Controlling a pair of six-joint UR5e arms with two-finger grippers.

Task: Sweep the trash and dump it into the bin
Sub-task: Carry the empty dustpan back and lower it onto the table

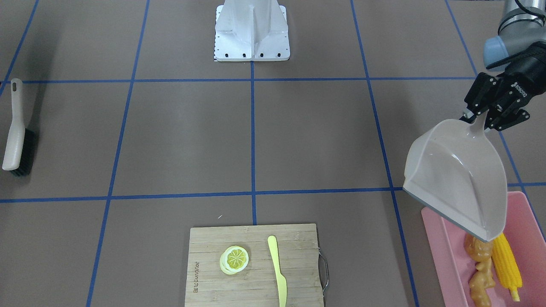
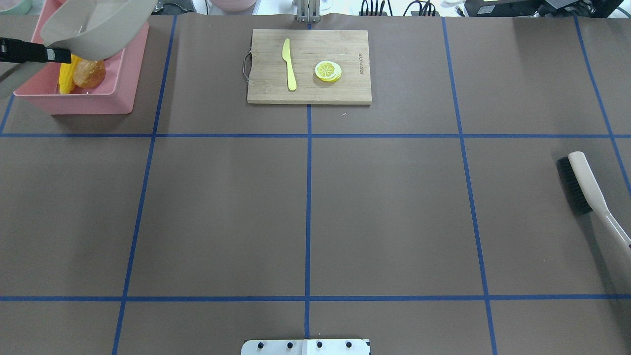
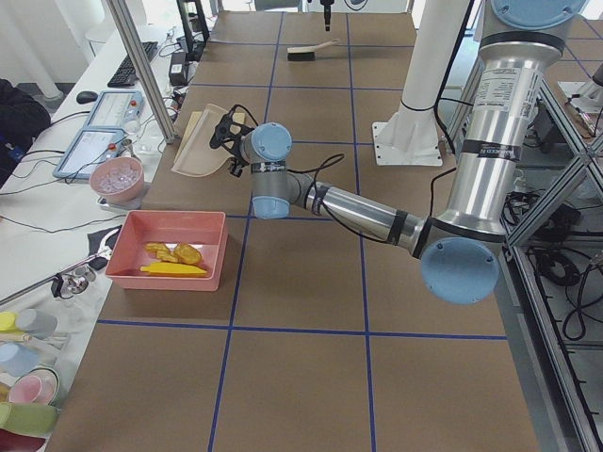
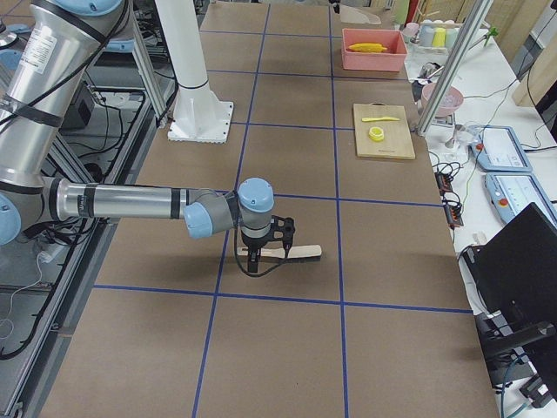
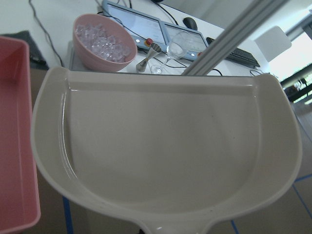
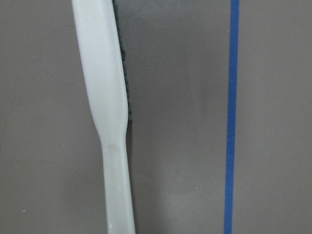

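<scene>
The jaws of the left gripper [image 1: 481,120] are clamped, above the pink bin [image 1: 445,253], on the handle of the tilted dustpan [image 1: 456,179], 3 trash items, the corn cob [image 1: 506,264], ginger root [image 1: 482,275] and potato [image 2: 89,73], being contained in that bin, while the right gripper [image 4: 259,252], over the brush [image 4: 298,252], cannot be judged.

Colours: bin [image 1: 445,251] pink; corn [image 1: 506,264] yellow; ginger [image 1: 482,281] tan; dustpan [image 1: 456,170] beige, grey lip; table [image 1: 320,140] brown, blue tape grid; brush [image 1: 15,128] beige, black bristles; knife [image 1: 278,273] pale yellow.
</scene>
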